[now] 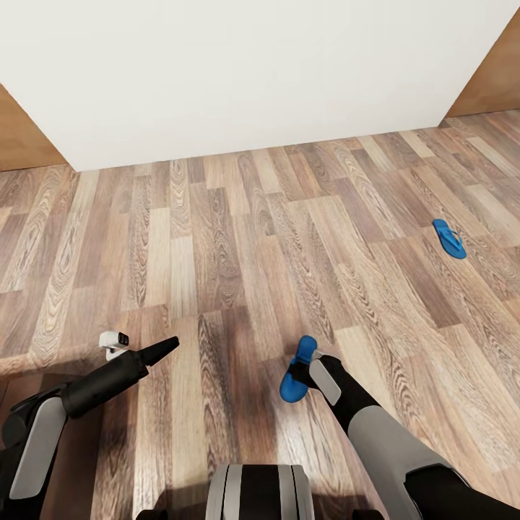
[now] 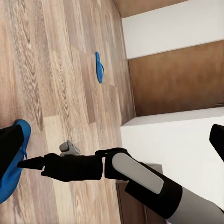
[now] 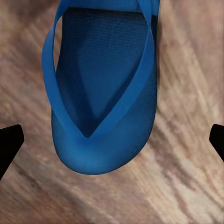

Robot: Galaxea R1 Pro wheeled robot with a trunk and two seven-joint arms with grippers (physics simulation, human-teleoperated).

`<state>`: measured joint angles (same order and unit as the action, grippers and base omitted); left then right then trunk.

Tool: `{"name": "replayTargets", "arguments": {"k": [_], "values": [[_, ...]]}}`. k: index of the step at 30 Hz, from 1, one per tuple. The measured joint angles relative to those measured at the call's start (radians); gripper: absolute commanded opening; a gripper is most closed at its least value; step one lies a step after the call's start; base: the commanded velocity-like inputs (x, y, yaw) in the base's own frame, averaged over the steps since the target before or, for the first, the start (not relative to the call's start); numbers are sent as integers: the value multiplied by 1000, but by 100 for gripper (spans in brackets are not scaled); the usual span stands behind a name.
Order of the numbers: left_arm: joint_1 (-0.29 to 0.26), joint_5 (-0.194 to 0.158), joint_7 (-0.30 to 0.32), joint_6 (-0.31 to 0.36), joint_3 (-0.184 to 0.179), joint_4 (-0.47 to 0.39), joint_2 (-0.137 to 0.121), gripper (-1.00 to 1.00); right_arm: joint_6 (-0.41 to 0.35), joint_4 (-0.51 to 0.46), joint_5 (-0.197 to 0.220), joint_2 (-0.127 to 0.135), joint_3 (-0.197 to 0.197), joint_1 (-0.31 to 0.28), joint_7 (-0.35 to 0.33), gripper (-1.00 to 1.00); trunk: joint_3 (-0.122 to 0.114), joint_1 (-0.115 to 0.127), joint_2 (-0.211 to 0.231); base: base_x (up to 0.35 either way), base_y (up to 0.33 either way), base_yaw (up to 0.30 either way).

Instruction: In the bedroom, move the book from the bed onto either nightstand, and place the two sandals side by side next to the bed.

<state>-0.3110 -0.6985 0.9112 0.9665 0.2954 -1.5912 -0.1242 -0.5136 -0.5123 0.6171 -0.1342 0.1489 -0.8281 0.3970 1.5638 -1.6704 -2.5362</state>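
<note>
Head view: right gripper (image 1: 303,372) hangs over near sandal (image 1: 297,375) on the plank floor (image 1: 217,238), second sandal (image 1: 449,237) well apart; left gripper (image 1: 167,345) idle, grip unclear. Left wrist view: both sandals visible. Right wrist view: fingers (image 3: 8,142) spread wide around sandal, not touching. Sandal pickup step; next lower and close

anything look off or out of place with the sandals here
Yes: the two sandals lie far apart on the wood floor, not paired. One sandal sits under the right gripper; the other sandal lies off to the right.
</note>
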Motion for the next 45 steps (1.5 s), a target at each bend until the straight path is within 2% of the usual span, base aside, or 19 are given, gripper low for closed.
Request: {"name": "replayTargets", "arguments": {"k": [25, 38, 45], "values": [[0, 0, 0, 0, -1, 0, 0, 100, 0, 0, 0, 0, 0, 0, 0, 100, 0, 0, 0, 74, 15, 0], [0, 0, -2, -1, -26, 1, 0, 100, 0, 0, 0, 0, 0, 0, 0, 100, 0, 0, 0, 6, 2, 0], [0, 2, -3, -1, -26, 1, 0, 100, 0, 0, 0, 0, 0, 0, 0, 100, 27, -3, -2, 0, 0, 0]]}}
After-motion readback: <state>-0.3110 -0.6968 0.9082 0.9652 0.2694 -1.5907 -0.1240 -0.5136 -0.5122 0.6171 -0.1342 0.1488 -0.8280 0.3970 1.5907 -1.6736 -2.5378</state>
